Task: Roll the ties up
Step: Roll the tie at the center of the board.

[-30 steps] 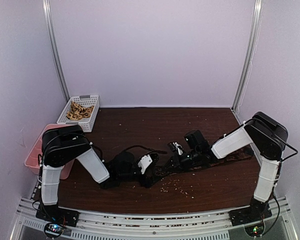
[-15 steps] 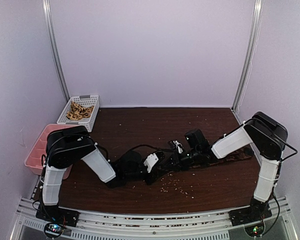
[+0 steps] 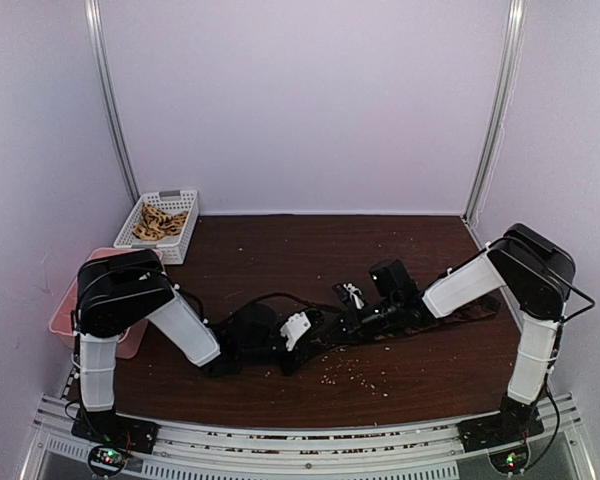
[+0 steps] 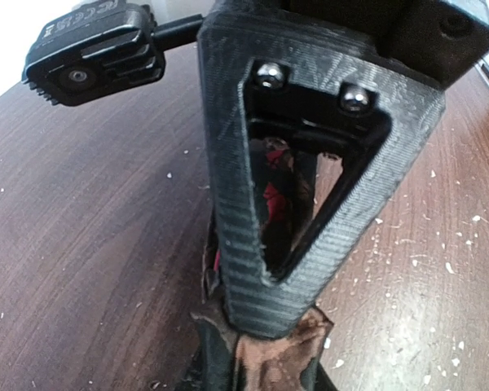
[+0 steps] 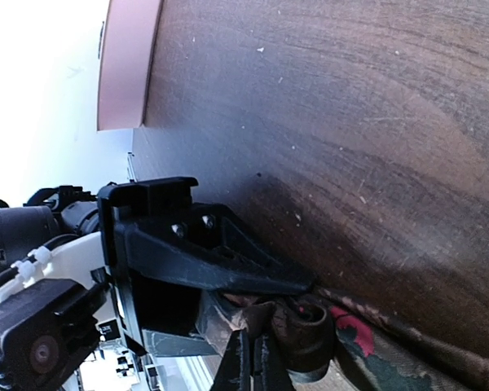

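While both arms reach low toward the middle of the table [image 3: 280, 250], I see the tie [image 5: 391, 352] lying on the dark wood between them, with one end bunched into a small roll. In the left wrist view the left gripper [image 4: 265, 346] has its fingers closed in on this crumpled brown end and pinches it. The right gripper [image 5: 253, 366] sits just beside the roll with its two thin fingertips pressed together; whether cloth is caught between them, I cannot tell. Pale crumbs [image 3: 355, 375] lie on the table near the grippers. A white basket [image 3: 165, 228] stands at the far left corner, and a pink tray [image 3: 65, 310] is beside the left arm.
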Action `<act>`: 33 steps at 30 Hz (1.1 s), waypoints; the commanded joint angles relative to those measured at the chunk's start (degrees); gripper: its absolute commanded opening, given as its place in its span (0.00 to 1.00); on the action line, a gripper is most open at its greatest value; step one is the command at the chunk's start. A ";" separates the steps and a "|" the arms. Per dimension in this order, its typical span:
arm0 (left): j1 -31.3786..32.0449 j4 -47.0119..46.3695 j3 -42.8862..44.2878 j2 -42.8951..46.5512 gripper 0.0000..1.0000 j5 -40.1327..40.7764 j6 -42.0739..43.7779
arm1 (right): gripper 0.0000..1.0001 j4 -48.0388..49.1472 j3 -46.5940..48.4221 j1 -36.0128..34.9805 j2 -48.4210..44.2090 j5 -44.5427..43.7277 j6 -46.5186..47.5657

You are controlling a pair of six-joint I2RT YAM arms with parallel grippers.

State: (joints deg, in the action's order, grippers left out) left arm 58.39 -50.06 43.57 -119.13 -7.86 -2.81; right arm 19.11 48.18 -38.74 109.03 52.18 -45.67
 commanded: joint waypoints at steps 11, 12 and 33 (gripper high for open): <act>-0.91 -4.46 -6.07 -0.65 0.51 -3.29 -0.11 | 0.00 -7.31 -3.10 4.55 2.79 -7.31 6.38; -0.91 -7.79 -7.10 -0.98 0.57 -2.82 -0.60 | 0.00 -7.52 -2.92 4.57 2.99 -7.42 6.58; -0.84 -21.59 -3.60 -3.61 0.45 -4.94 -3.00 | 0.00 -13.01 -1.26 4.14 3.45 -10.52 9.63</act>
State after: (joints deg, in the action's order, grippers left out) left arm 57.36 -72.07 37.06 -124.53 -9.78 -5.93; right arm 13.80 47.83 -34.79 109.95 50.72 -37.54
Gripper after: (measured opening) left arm 0.450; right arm 0.009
